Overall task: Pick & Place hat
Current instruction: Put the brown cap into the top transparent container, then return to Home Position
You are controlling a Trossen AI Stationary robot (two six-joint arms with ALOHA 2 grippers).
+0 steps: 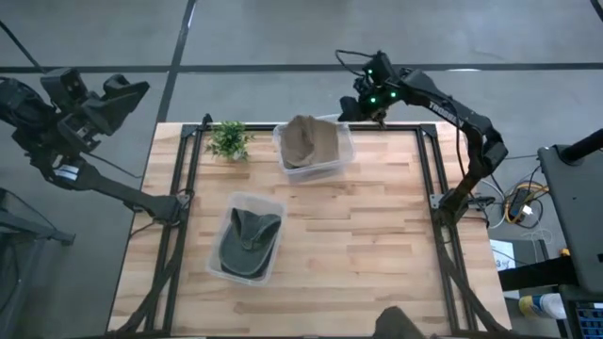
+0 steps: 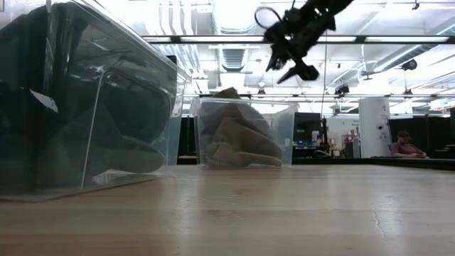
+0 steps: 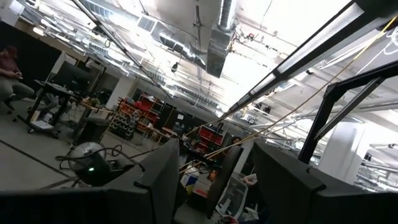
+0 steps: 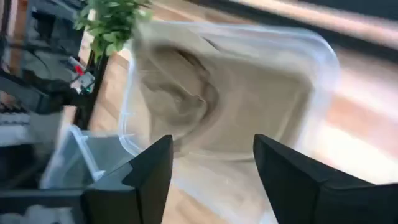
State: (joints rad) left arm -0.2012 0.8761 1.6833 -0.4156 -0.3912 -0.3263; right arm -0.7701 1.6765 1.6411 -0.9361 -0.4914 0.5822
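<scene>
Your right gripper hangs empty above and just behind the far bin, fingers half open, likely lined up to reach the tan hat heaped inside it.

Two clear bins sit on the table: one holds a tan hat, the other a dark green hat. One small plant stands near them. Two arms show, each with one gripper.
</scene>
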